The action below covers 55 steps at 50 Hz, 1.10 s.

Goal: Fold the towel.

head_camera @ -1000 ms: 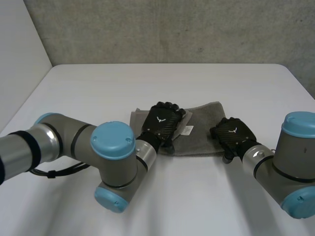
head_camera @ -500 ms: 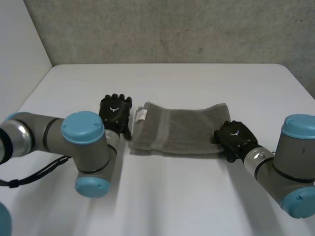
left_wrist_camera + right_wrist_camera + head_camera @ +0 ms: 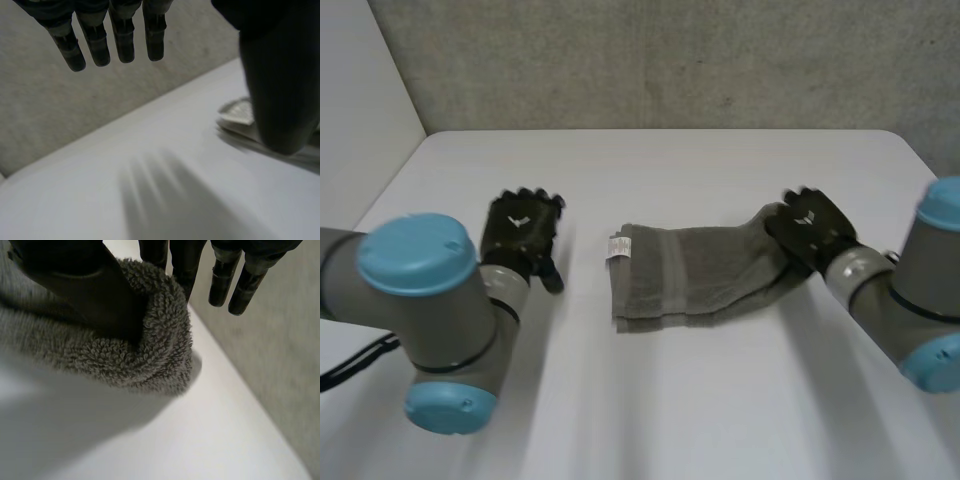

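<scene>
The grey towel (image 3: 685,278) lies folded in the middle of the white table (image 3: 660,400), with a white tag (image 3: 619,246) at its left edge. My right hand (image 3: 810,225) is at the towel's right end, which rises off the table. In the right wrist view the thumb (image 3: 85,280) pinches a bunched fold of towel (image 3: 155,350) against the fingers. My left hand (image 3: 521,235) hovers over bare table to the left of the towel, apart from it. Its fingers (image 3: 100,45) are straight and hold nothing. The towel's tagged edge (image 3: 240,112) lies beyond its thumb.
A rough grey wall (image 3: 670,60) runs behind the table's far edge. Bare white tabletop lies in front of the towel and on both sides of it.
My left hand has come off the towel and moved to the left. My right hand has shut on the towel's right end and raised it back and to the right.
</scene>
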### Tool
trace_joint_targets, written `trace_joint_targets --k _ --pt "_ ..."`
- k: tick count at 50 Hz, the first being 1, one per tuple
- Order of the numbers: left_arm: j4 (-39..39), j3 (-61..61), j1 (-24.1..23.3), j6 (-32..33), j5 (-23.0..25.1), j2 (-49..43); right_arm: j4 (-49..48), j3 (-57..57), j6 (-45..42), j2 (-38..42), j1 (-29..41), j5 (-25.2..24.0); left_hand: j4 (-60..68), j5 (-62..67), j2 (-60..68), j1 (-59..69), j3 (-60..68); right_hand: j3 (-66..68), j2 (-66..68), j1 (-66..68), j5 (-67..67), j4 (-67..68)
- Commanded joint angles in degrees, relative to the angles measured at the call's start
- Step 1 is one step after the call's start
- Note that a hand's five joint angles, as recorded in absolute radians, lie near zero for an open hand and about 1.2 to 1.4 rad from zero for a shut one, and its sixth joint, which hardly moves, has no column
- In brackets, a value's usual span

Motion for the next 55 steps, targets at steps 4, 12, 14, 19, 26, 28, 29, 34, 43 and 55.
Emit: trace_joint_targets --k 4,12,14,19,26,28,29,34,43,55 --pt "0.2 -1.7 6.1 -2.2 0.1 7.6 8.9 -20.8 -1.2 8.8 16.2 -1.0 -3.2 -0.7 -1.5 -4.2 -2.6 -1.9 9.1 4.8 3.8 -3.1" --pt "0.4 -3.8 9.4 -7.5 0.6 9.9 13.3 -32.8 -1.4 20.0 26.7 -1.4 -3.2 -1.1 -1.9 -4.5 -2.6 -1.9 9.1 4.8 3.8 -3.1" --pt "0.4 -4.1 9.5 -8.1 0.6 9.9 13.3 -35.0 -2.1 23.4 29.3 -1.0 -3.2 -1.1 -1.9 -4.5 -2.6 -1.9 9.1 4.8 3.8 -3.1" --pt "0.5 -4.5 9.2 -8.6 2.3 9.1 13.5 -35.6 -2.9 25.0 30.1 0.3 -3.2 -0.6 -1.3 -4.0 -2.6 -1.9 -35.5 -39.8 -40.8 -3.1" --pt "0.9 -3.4 8.6 -8.6 5.6 7.6 13.7 -31.1 2.5 18.8 28.5 2.3 -3.2 0.1 -0.7 -3.3 -2.6 -1.9 -60.9 -65.2 -66.2 -3.1" --pt "1.1 -2.8 8.5 -8.6 5.9 6.6 13.7 -28.8 5.8 14.9 27.0 2.2 -3.2 0.1 -0.7 -3.3 -2.6 -1.9 -60.9 -65.2 -66.2 -3.1" --pt "1.1 -1.6 8.1 -8.7 6.1 5.5 13.7 -26.5 9.4 11.6 24.9 1.7 -3.2 0.1 -0.7 -3.3 -2.6 -1.9 -60.9 -65.2 -66.2 -3.1" --pt "1.1 2.4 4.7 -8.7 6.1 1.5 13.5 -19.9 22.1 4.8 19.2 1.0 -3.2 0.1 -0.7 -3.3 -2.6 -1.9 -60.9 -65.2 -66.2 -3.1" --pt "1.1 9.9 -1.1 -8.5 6.4 -3.8 13.8 -11.8 37.6 0.1 9.4 -4.9 -3.2 0.0 -0.8 -3.5 -2.6 -1.9 -60.9 -65.2 -66.2 -3.1" --pt "1.1 17.3 -5.4 -8.6 7.3 -8.8 15.5 -10.2 44.2 1.5 3.0 -7.8 -3.2 0.3 -0.5 -3.2 -2.6 -1.9 -60.9 -65.2 -66.2 -3.1"
